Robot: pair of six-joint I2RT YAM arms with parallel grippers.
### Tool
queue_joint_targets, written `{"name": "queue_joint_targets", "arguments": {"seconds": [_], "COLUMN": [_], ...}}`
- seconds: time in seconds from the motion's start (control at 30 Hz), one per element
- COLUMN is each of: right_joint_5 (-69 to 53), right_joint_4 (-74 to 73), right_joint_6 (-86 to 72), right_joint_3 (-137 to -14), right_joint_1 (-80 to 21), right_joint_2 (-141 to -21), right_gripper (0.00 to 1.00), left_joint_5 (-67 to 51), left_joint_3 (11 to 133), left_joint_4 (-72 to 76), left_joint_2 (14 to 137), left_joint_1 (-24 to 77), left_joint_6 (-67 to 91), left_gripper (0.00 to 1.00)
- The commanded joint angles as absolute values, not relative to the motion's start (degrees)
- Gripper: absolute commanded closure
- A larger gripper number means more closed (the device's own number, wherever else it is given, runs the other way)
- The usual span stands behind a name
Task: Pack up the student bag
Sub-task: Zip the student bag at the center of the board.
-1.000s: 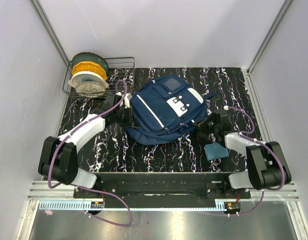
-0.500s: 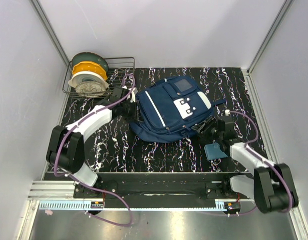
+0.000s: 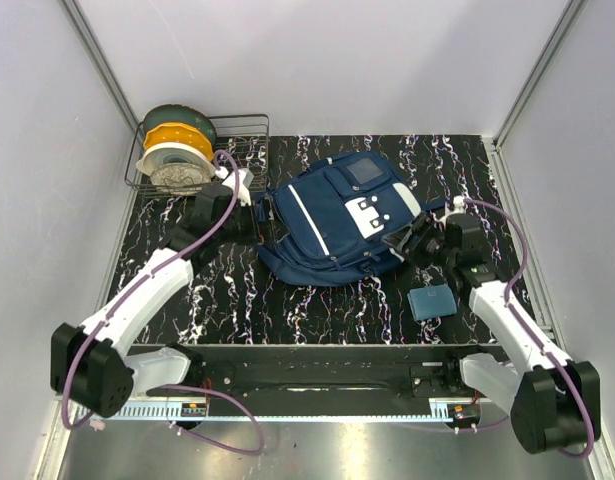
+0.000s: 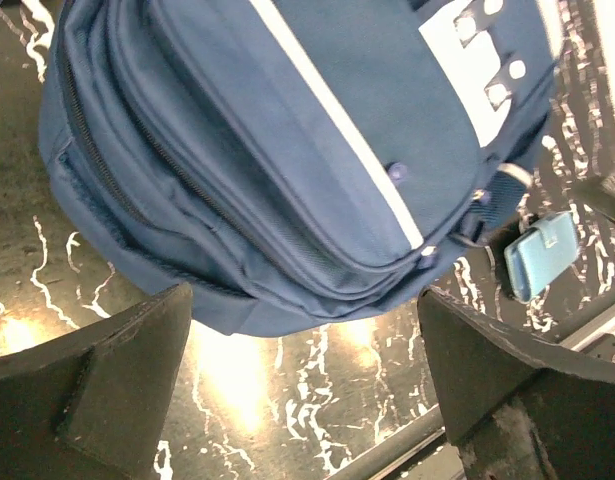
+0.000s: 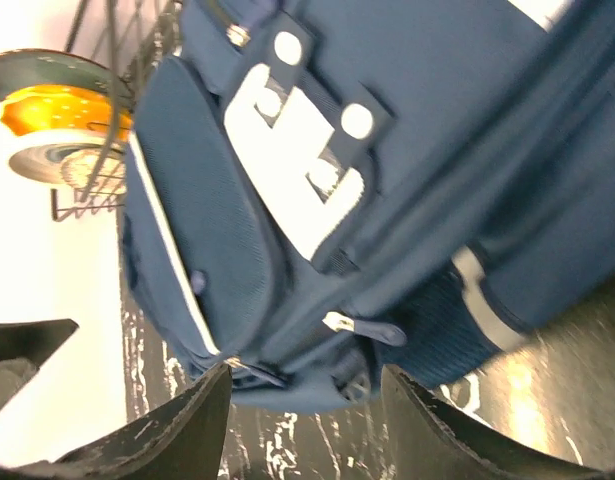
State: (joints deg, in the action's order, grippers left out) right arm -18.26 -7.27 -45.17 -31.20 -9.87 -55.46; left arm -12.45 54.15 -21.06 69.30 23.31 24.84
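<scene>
Student bag (image 3: pixel 332 225) lies flat, front up, approx. ctr of table (image 3: pixel 317 300), a bit toward the far side. It sits diagonally: the end w/ the grey sq. patch (image 3: pixel 364 171) points far-R, the rounded end near-L. Navy fabric w/ a white stripe (image 3: pixel 307 216) down the front and white patches (image 3: pixel 372 213) w/ round white studs on navy tabs. In R wrist view the bag fills most of the frame. The white patch (image 5: pixel 297 150) there is a blocky shape, no lettering legible on it. The grey patch is too small in top view to read. A zip pull (image 5: pixel 362 330) hangs at the bag edge nearest the R fingers. In L wrist view the bag is seen side-on & the zip lines along that side look shut.

L gripper (image 3: pixel 255 208) is just beside the bag's L edge, jaws wide apart, nothing btwn them. R gripper (image 3: pixel 405 243) is at the bag's R edge, jaws also spread, holding nothing. Can't tell if either touches the fabric.

Teal pouch (image 3: pixel 432 301) lies flat near-R of the bag, apart from it, just beside the R arm.

Wire basket (image 3: pixel 249 128) is in the far-L corner, near the bag's L side. It holds 4 dishes on edge: dark green (image 3: pixel 187 115), orange (image 3: pixel 172 135), white (image 3: pixel 167 156), patterned pale. Any labels on them are too small to read. Table top is black w/ white veining.
</scene>
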Motion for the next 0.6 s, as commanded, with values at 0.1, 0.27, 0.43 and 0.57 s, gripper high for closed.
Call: {"name": "queue_joint_targets", "arguments": {"seconds": [0.1, 0.27, 0.43, 0.57], "right_joint_5": [-26.88, -30.49, -29.00, -30.14], "right_joint_4": [-4.57, -11.05, -9.76, -10.20], "right_joint_6": [-44.55, -45.35, -43.95, -43.42], "right_joint_3": [-45.33, -48.16, -44.83, -48.24], "right_joint_1": [-10.20, -10.20, -10.19, -10.11], "right_joint_2": [-65.56, -67.15, -65.92, -69.52], "right_gripper": [0.34, 0.35, 0.36, 0.36], "left_joint_5": [-0.39, 5.70, 16.25, 19.07], "left_joint_3": [51.59, 53.70, 53.18, 52.03], "left_joint_4": [-15.91, -16.00, -15.91, -14.41], "left_joint_2": [61.35, 62.23, 65.39, 67.14], "left_joint_1": [34.61, 46.04, 52.90, 55.72], "left_joint_6": [31.11, 39.27, 43.58, 47.99], "left_gripper": [0.01, 0.01, 0.01, 0.01]}}
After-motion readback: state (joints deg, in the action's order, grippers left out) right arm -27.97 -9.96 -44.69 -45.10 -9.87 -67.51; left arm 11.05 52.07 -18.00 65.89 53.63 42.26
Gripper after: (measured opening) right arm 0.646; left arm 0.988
